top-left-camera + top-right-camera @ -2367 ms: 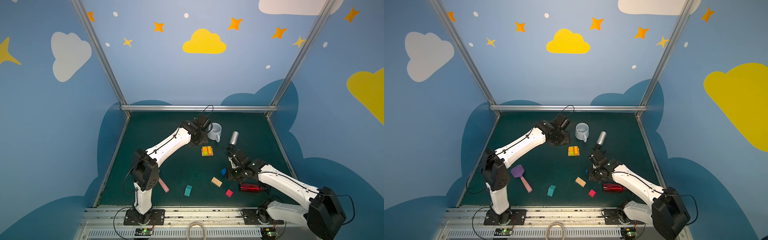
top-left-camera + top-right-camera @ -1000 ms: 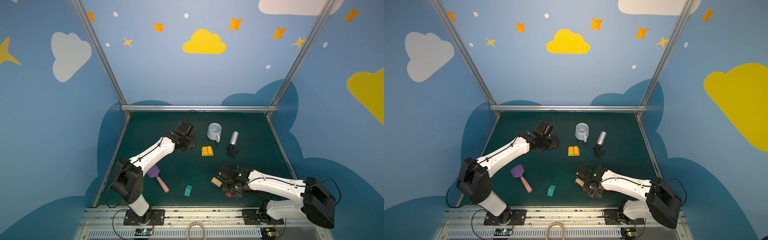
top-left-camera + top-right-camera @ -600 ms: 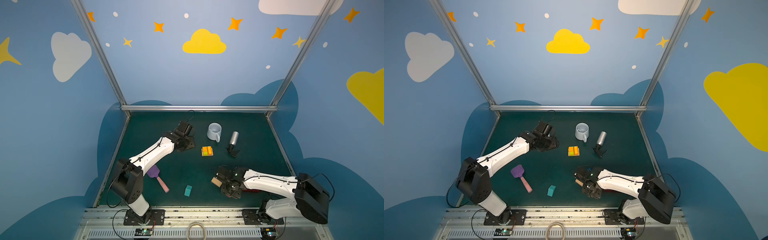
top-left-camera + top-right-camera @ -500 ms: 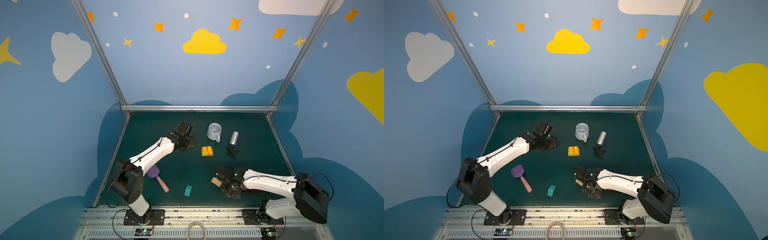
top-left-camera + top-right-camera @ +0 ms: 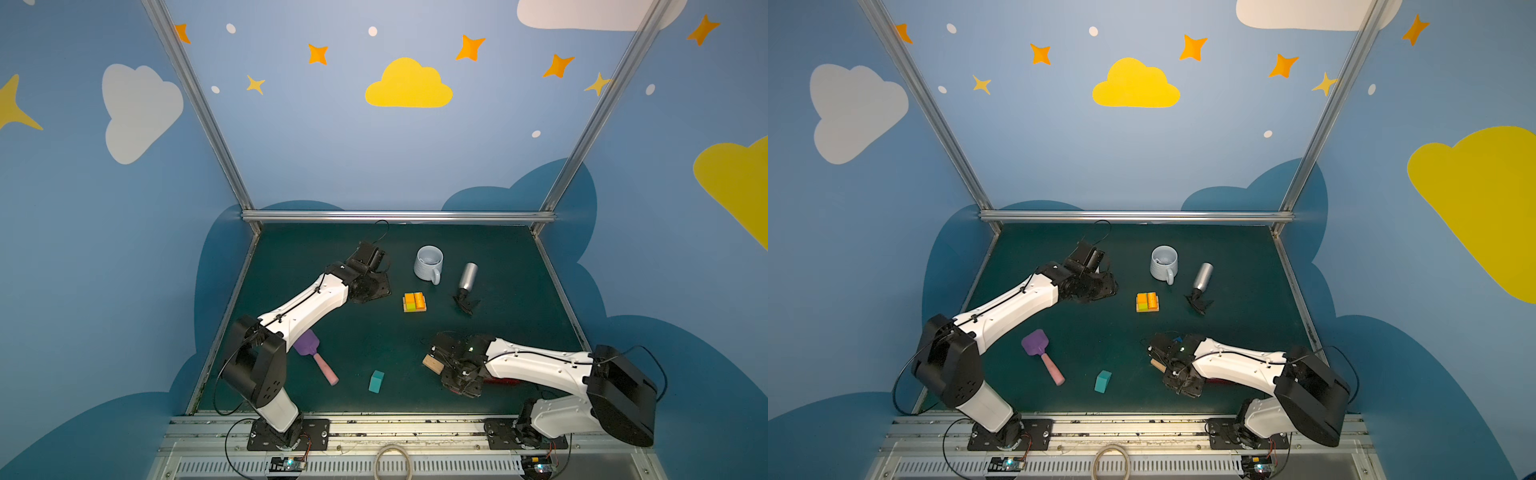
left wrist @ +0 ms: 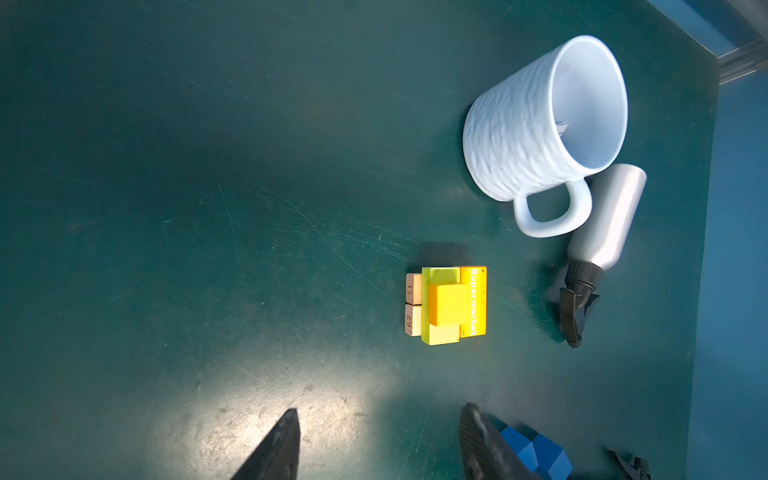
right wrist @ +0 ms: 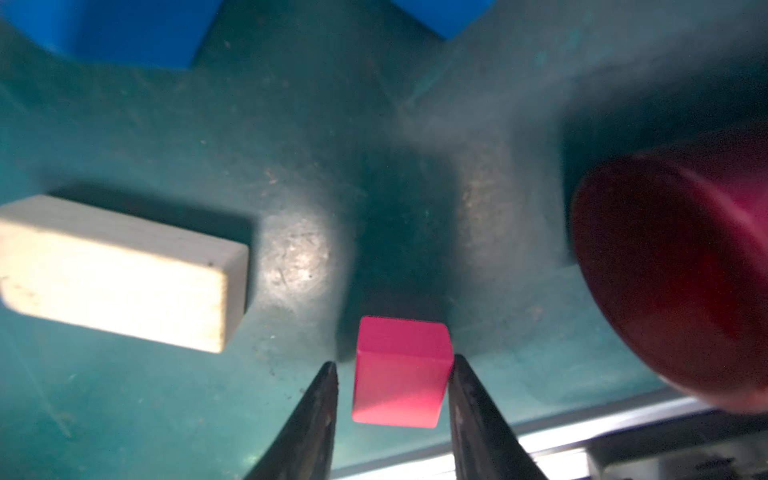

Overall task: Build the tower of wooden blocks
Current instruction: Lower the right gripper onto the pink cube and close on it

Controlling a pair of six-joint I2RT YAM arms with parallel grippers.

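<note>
The tower (image 5: 414,302) (image 6: 446,305) is a low stack: tan bars below, yellow-green and orange bars, an orange cube on top. My left gripper (image 6: 380,409) (image 5: 379,291) hovers left of it, open and empty. In the right wrist view a pink cube (image 7: 401,370) rests on the mat between the fingers of my right gripper (image 7: 395,360) (image 5: 459,380); one finger touches it and a gap shows at the other. The arm hides this cube in both top views. A tan block (image 5: 434,364) (image 7: 120,274) lies beside it, blue blocks (image 7: 116,29) (image 6: 532,453) beyond, and a teal block (image 5: 376,381) near the front.
A white mug (image 5: 428,264) and a silver spray bottle (image 5: 468,280) sit behind and right of the tower. A red cylinder (image 7: 681,270) (image 5: 505,380) lies close to my right gripper, under the arm. A purple spatula with a pink handle (image 5: 313,355) lies at the front left.
My right gripper moved from beside the blue block to the front, came down over the pink cube, and its jaws have narrowed. My left arm drew back left from the tower, then held still.
</note>
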